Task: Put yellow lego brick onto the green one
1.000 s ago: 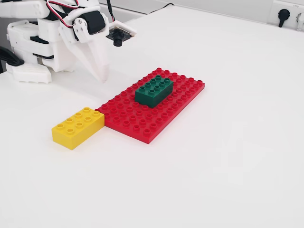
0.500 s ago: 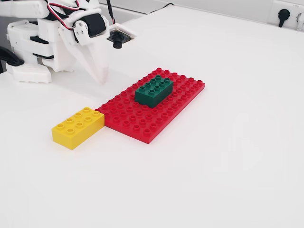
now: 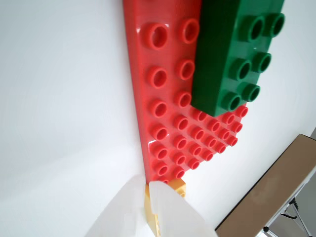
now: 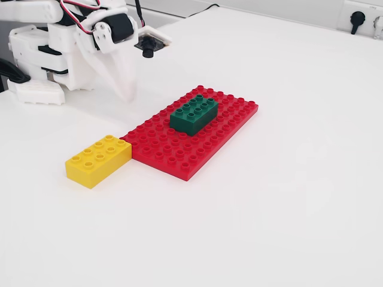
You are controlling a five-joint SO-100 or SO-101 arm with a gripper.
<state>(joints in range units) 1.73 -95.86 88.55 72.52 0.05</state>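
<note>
yellow lego brick (image 3: 168,197) mostly hidden (gripper (image 3: 148,212) blurred)

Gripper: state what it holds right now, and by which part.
Nothing is held. In the fixed view the gripper hangs above the table, apart from the yellow brick, which sits on the table touching the red baseplate. The green brick stands on the baseplate.

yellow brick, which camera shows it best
The fixed view: the yellow brick sits whole on the white table, studs up, against the red plate's corner. The wrist view catches only a sliver behind the gripper.
</note>
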